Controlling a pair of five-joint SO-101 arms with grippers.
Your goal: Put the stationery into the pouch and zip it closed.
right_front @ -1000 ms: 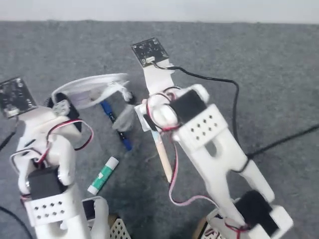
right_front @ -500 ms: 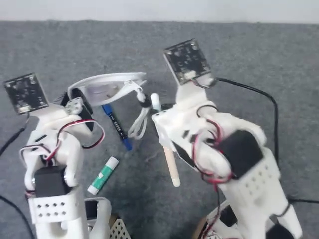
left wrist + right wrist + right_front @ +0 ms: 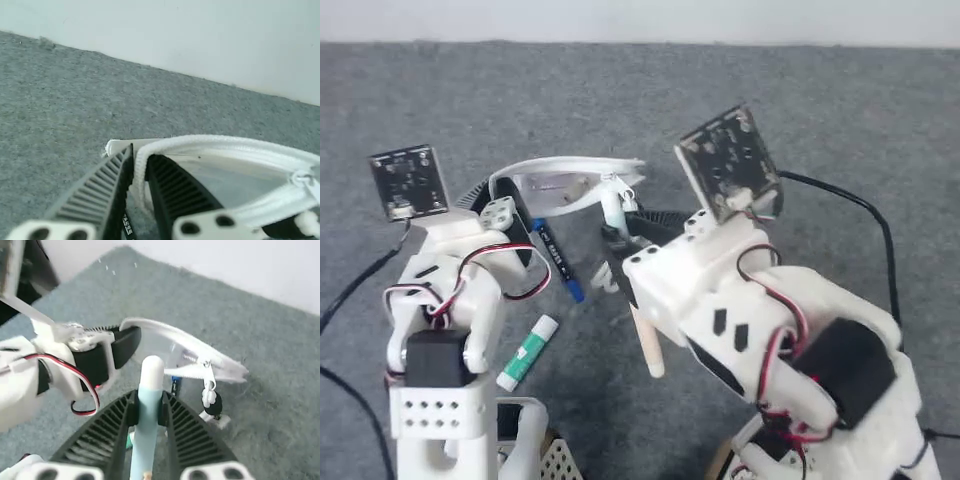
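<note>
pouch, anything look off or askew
Nothing damaged or spilled. The pouch is held up tilted, mouth open, rim pinched in the jaws of the left gripper; the right gripper holds a stick near it. The blue pen and glue stick lie outside.

Colour record: grey surface, white arms, mixed stationery.

The carpet (image 3: 840, 120) is mottled grey, and the wall (image 3: 200, 35) across the top is plain white. The left arm (image 3: 440, 330) and right arm (image 3: 750, 300) are white with black motor blocks and red, white and black wires (image 3: 495, 262). The left gripper (image 3: 140, 165) and right gripper (image 3: 148, 400) are black and ribbed. The pouch (image 3: 570, 180), upper centre, is clear with white zip edging. The pen (image 3: 558, 262) is blue with a dark barrel. The glue stick (image 3: 527, 351), lower left, is white with a green band. The stick (image 3: 148, 390) is pale blue with a white tip and a beige lower shaft.
</note>
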